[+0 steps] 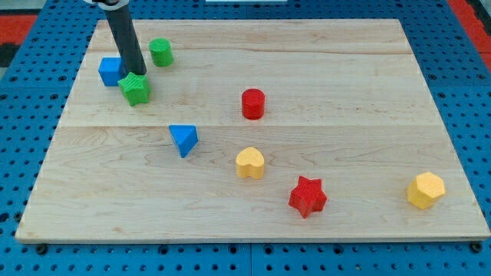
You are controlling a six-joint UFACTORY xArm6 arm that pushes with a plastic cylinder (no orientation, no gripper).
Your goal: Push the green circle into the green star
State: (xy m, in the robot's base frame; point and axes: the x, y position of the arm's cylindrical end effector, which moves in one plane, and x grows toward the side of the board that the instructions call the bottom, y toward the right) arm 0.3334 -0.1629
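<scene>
The green circle (pixel 160 52) is a short green cylinder near the view's top left of the wooden board (pixel 322 69). The green star (pixel 135 88) lies a little below and to the left of it, with a small gap between them. My tip (pixel 136 72) is the lower end of the dark rod; it stands just above the star's upper edge, left of and below the circle, between the star and the blue cube (pixel 111 71). It is close to the star; contact cannot be told.
A red cylinder (pixel 253 103) sits mid-board. A blue triangle (pixel 183 139) lies left of centre. A yellow heart (pixel 250 162), a red star (pixel 308 196) and a yellow hexagon (pixel 426 190) lie toward the view's bottom right. Blue pegboard surrounds the board.
</scene>
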